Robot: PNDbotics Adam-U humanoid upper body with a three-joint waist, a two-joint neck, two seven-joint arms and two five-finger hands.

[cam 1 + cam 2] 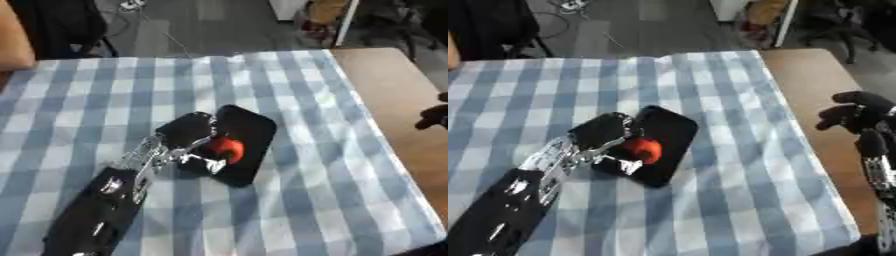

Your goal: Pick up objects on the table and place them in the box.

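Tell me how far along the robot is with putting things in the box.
Nothing looks finished yet. The left robot hand is over the black box with its fingers around a red-orange object, which sits over the box's interior; whether it is resting there I cannot tell. Letting go is what remains. The right robot hand hangs idle over the bare table edge. No other loose objects show on the checkered cloth.

Cloth [289, 100]: blue-and-white check, matt, soft woven look. Table [394, 95], right of cloth: bare brown wood, smooth. Tray [249, 125] on cloth: black, smooth, slight sheen. Ball [642, 149] on tray: red-orange, smooth. Left hand [188, 131]: black plastic, glossy silver metal joints.
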